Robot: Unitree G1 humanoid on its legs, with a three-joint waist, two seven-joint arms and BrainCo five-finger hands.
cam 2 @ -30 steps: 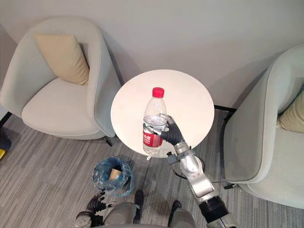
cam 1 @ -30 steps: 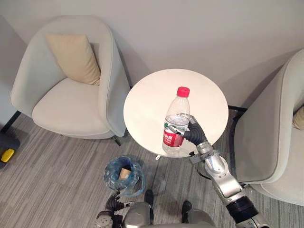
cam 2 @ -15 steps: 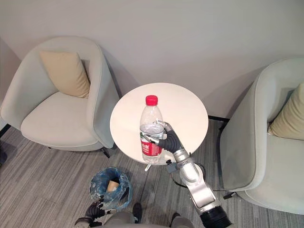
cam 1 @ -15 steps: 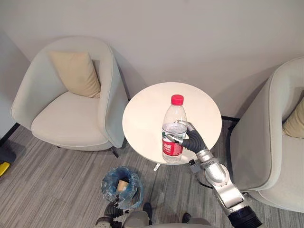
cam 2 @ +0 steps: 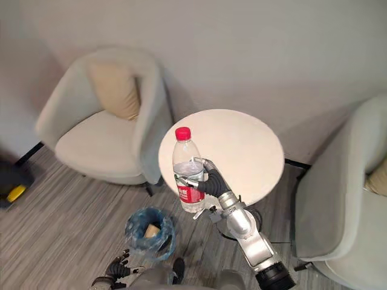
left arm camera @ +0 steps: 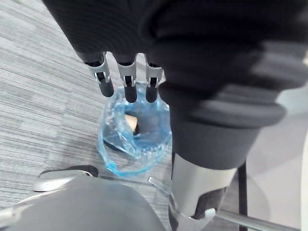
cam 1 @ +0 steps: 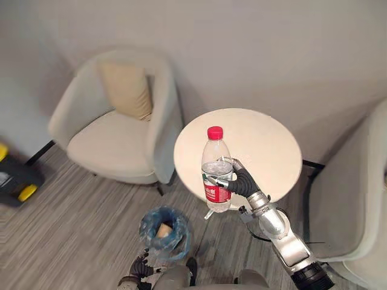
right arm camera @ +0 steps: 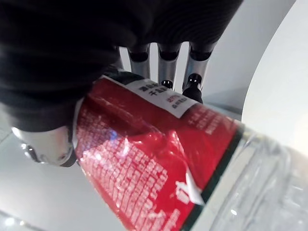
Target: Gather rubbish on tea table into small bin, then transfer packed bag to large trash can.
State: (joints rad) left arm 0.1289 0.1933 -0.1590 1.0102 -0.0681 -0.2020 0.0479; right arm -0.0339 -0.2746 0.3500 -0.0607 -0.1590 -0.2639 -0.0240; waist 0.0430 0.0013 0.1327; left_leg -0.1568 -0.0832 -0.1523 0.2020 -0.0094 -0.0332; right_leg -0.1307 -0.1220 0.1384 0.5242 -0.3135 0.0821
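The red-capped bottle (cam 1: 216, 172) is held upright at the table's (cam 1: 260, 145) near edge, the right hand (cam 1: 240, 181) curled round its labelled middle. It looks light, thin-walled, slippery: grip there, gently. Beside the table, the left hand (left arm camera: 126, 79) hangs slack short of the small bin (cam 1: 164, 232).

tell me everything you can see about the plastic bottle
The plastic bottle is clear, with a red cap and a wrinkled red label round its lower part. It stands upright, cap up, in the right hand, whose fingers and thumb are curled round its middle. It is over the near edge of the round white table; its base is clear of the tabletop.
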